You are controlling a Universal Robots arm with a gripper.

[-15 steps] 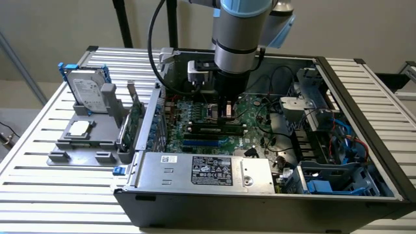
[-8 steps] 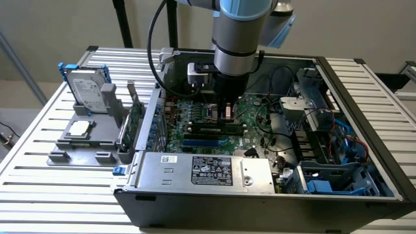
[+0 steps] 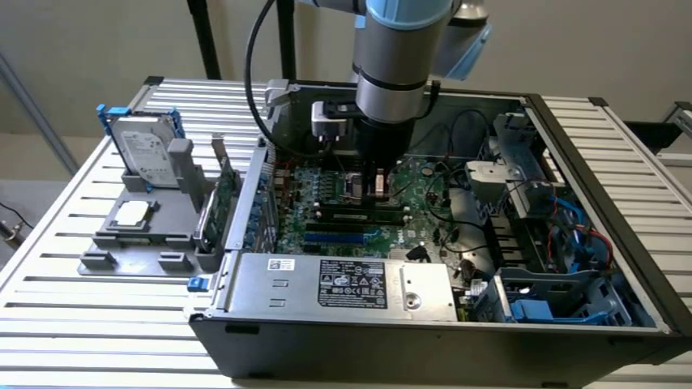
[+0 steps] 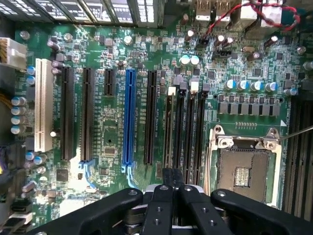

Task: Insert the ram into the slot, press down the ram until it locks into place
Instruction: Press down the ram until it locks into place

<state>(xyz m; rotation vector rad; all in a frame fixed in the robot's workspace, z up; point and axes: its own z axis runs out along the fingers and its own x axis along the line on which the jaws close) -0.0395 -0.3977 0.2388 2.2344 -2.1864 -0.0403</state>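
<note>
The ram (image 3: 357, 214) is a thin green and black stick standing edge-up in a black memory slot on the motherboard, just below my gripper (image 3: 378, 185). In the wrist view the ram (image 4: 170, 128) appears as a narrow edge in the outermost of several parallel black slots (image 4: 188, 132), which have white clips at their far ends. My gripper (image 4: 172, 177) hovers over the near end of these slots. Its two black fingertips (image 4: 166, 177) are pressed together with nothing visible between them. Whether they touch the ram's top edge I cannot tell.
The open computer case (image 3: 605, 203) walls the motherboard in. A CPU socket (image 4: 242, 166) lies beside the memory slots, a blue slot (image 4: 129, 117) and a white slot (image 4: 43, 110) on the other side. Outside stand a hard drive (image 3: 151, 154), a grey fixture (image 3: 141, 227) and an expansion card (image 3: 222, 203).
</note>
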